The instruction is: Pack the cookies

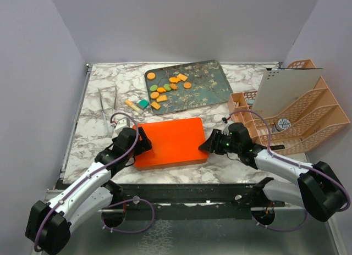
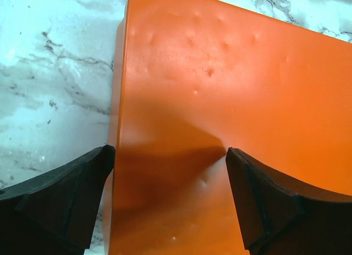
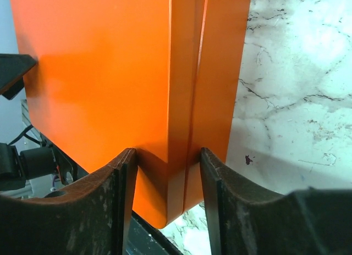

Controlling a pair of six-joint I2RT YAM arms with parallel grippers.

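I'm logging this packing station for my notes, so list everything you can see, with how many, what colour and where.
cookies: about eleven, orange plus two green, on the tray
tray: one, dark teal with blossom print, back centre
small blocks: two, yellow and teal, just left of the tray
tweezers: one, metal, back left
orange box: one, closed, table centre
file rack: one, peach, right side
white sheet: one, standing in the rack
table: one, white marble
left tool: open, over the box's left edge
right tool: half open, over the box's right edge
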